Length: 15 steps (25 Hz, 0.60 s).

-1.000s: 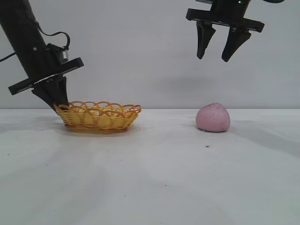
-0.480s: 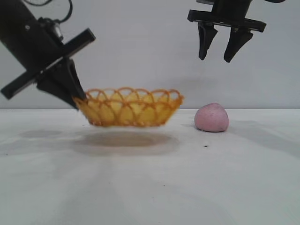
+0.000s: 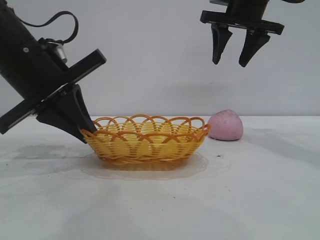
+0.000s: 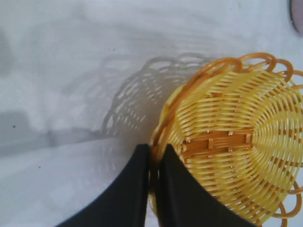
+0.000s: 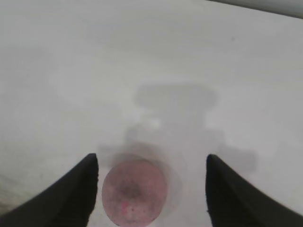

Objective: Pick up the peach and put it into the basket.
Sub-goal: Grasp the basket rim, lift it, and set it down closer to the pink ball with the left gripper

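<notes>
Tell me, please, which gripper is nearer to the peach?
Right. The right gripper hangs open directly above the peach, while the left gripper pinches the basket's left rim.

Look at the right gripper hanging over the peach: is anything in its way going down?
Nothing visible. The right gripper hangs open above the peach, with only empty air between them. The basket sits beside the peach, not over it.

White table [image 3: 240, 200], plain matte top. Yellow-orange basket [image 3: 150, 142] sits on it, left of middle. Pink peach [image 3: 226, 125] on it just beyond basket's right end (touching or not, cannot tell). Tiny dark speck [image 3: 219, 156] near peach.
</notes>
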{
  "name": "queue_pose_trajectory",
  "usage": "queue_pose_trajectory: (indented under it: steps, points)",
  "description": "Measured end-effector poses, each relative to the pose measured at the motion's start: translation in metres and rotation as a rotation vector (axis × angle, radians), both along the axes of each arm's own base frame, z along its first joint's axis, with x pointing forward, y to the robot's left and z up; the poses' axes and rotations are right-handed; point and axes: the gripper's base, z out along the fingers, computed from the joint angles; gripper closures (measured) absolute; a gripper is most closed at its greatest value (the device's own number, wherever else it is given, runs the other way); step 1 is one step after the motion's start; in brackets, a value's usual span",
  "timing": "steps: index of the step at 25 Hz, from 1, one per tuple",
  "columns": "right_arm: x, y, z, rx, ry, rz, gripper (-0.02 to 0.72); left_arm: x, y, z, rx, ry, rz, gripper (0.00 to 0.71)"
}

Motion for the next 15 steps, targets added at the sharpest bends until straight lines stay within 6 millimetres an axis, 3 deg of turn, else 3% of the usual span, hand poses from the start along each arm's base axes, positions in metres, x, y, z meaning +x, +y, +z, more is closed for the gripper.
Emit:
queue_pose_trajectory:
  steps: [3, 4, 9, 12, 15]
  points:
    - [0.0, 0.0, 0.0, 0.0, 0.0, 0.0, 0.286, -0.002, -0.001, 0.0, -0.006, 0.007, -0.022, 0.381]
    - [0.0, 0.0, 0.0, 0.0, 0.0, 0.0, 0.286, -0.002, -0.001, 0.001, -0.003, 0.006, -0.029, 0.34]
    - [0.0, 0.0, 0.0, -0.001, 0.002, 0.0, 0.286, -0.004, 0.001, 0.01, 0.016, -0.024, -0.061, 0.355]
    - [0.0, 0.0, 0.0, -0.001, 0.002, 0.0, 0.286, 0.0, 0.018, 0.015, 0.026, -0.028, -0.028, 0.355]
    - [0.0, 0.0, 0.0, -0.001, 0.002, 0.0, 0.286, 0.006, 0.051, 0.021, 0.026, -0.035, 0.064, 0.355]
